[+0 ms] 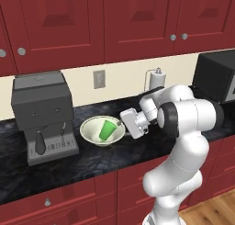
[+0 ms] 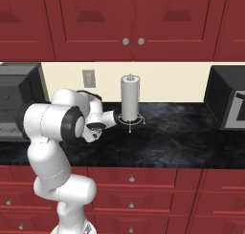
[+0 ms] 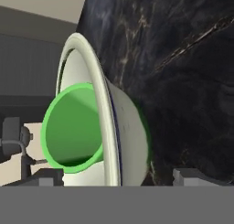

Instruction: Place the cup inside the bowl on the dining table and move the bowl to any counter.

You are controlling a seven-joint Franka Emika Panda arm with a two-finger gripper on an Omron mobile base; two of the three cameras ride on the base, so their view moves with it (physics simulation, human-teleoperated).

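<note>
we've got the bowl (image 1: 102, 130) mid-worktop (image 1: 137, 150), cup (image 1: 108, 129) leaning inside | end effector (image 1: 123, 122) open, straddling the bowl's right rim | looks like we just back off rightward

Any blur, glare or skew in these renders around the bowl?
Left base view: sharp, even light, soft shadow under the bowl; the cup is clear inside it. Hand view: rolled sideways, the bowl's rim looms large and stretched, counter veins slightly soft. Right base view: no glare on the paper towel roll.
</note>
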